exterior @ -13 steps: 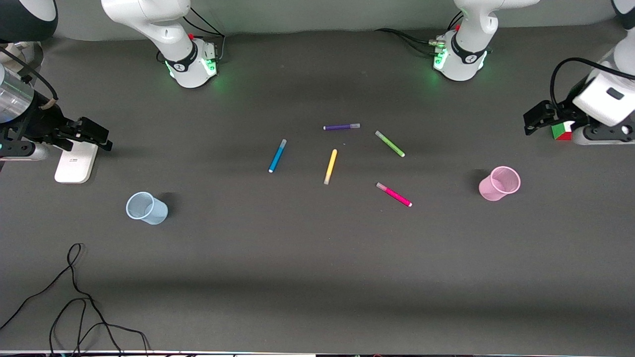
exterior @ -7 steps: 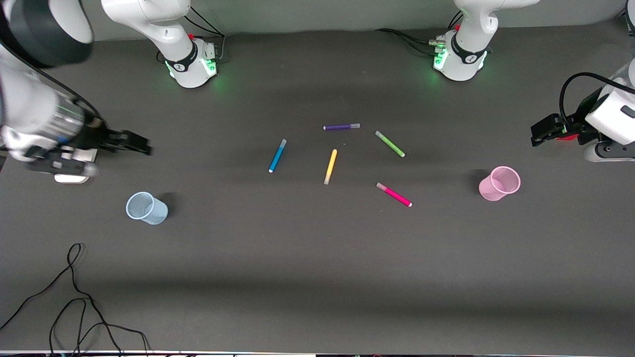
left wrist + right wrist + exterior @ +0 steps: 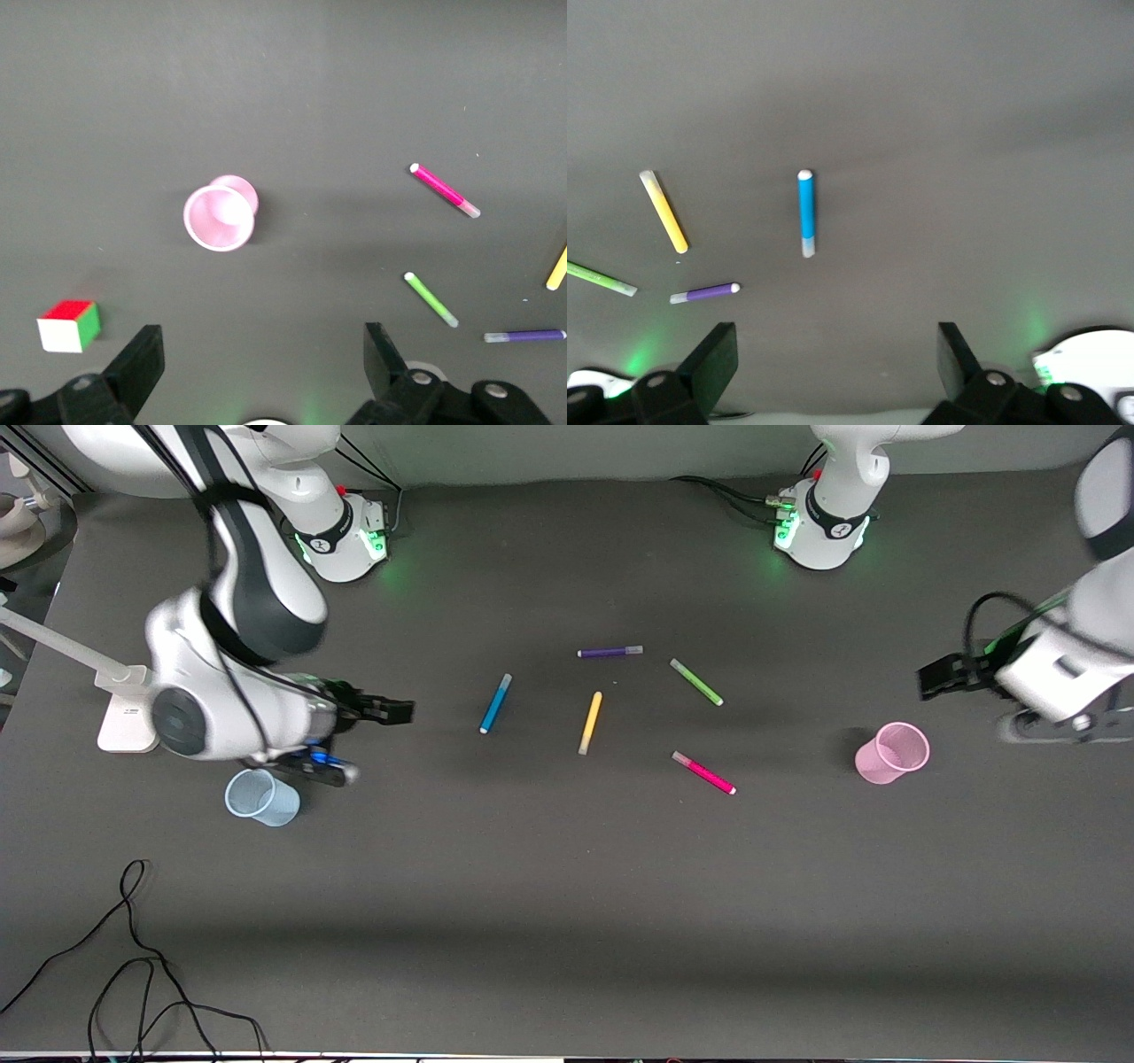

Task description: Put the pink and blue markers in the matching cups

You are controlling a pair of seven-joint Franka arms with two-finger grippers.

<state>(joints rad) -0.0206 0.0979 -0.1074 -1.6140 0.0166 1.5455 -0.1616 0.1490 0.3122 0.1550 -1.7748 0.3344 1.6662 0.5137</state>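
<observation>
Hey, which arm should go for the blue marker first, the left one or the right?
Right, probably. The right gripper, open, hangs over the table beside the blue marker, with the blue cup at its end. The left gripper, open, is up near the pink cup.

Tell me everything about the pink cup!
The pink cup is a small, see-through plastic tumbler, pale pink, standing upright with its open mouth up and nothing inside. It sits on the dark table toward the left arm's end, apart from the pink marker. Nothing touches it; the left pincer hangs open above the table near it.
</observation>
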